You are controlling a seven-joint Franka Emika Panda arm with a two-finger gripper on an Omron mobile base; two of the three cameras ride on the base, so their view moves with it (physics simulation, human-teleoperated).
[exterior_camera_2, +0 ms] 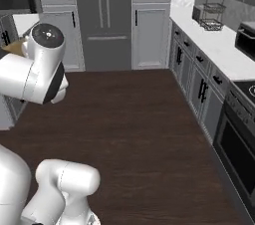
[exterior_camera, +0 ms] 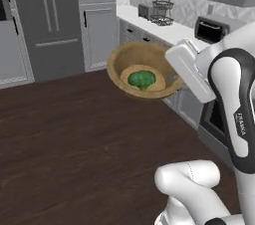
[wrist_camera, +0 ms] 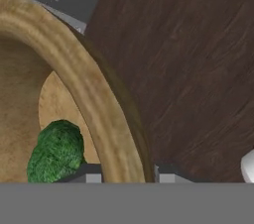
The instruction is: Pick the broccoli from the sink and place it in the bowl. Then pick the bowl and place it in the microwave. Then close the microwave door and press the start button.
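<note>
The jaws pinch the thick rim of the wooden bowl (exterior_camera: 130, 58) at its 3 o'clock edge, holding it tilted above the dark floor (exterior_camera: 64, 134); the broccoli (exterior_camera: 141, 79) sits inside.

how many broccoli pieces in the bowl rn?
1. A single broccoli floret sits on the floor of the bowl, which the gripper holds by its rim, raised above the dark wood floor. The rim could hide more.
</note>
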